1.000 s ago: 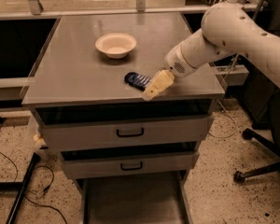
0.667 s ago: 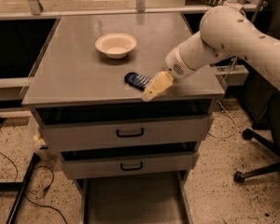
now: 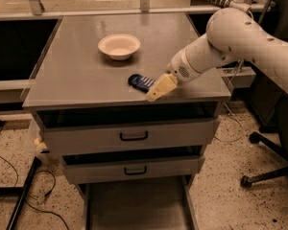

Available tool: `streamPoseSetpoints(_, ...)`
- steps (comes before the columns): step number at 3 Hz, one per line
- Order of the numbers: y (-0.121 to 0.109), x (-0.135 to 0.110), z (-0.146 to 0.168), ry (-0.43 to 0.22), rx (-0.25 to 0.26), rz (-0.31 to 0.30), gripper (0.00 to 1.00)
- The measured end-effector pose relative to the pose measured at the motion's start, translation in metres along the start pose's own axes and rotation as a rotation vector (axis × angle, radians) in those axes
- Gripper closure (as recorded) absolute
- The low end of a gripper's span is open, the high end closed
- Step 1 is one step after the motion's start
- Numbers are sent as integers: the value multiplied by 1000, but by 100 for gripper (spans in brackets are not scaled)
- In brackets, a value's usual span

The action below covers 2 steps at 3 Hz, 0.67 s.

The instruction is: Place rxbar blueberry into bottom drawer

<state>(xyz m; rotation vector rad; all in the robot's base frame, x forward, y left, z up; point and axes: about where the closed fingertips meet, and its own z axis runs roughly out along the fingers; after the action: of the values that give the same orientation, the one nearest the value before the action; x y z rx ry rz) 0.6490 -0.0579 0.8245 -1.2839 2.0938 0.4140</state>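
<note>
The rxbar blueberry (image 3: 140, 82), a small dark blue bar with white stripes, lies flat on the grey cabinet top (image 3: 86, 75) near its front edge. My gripper (image 3: 156, 91), with pale yellow fingers (image 3: 161, 87), sits low over the top just right of the bar, its tips at the bar's right end. The white arm reaches in from the upper right. The bottom drawer (image 3: 137, 202) is pulled out at floor level below the two handled drawers, and its grey tray floor shows nothing in it.
A cream bowl (image 3: 119, 46) stands on the cabinet top behind the bar. Two grey drawers with black handles (image 3: 133, 136) are shut. An office chair base (image 3: 271, 169) stands at the right. Cables (image 3: 19, 190) lie on the speckled floor at the left.
</note>
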Motion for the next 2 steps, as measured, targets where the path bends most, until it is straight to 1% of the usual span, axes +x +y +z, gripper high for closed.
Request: streamPoseSetpoints(2, 0, 0, 0, 0, 0, 0, 65)
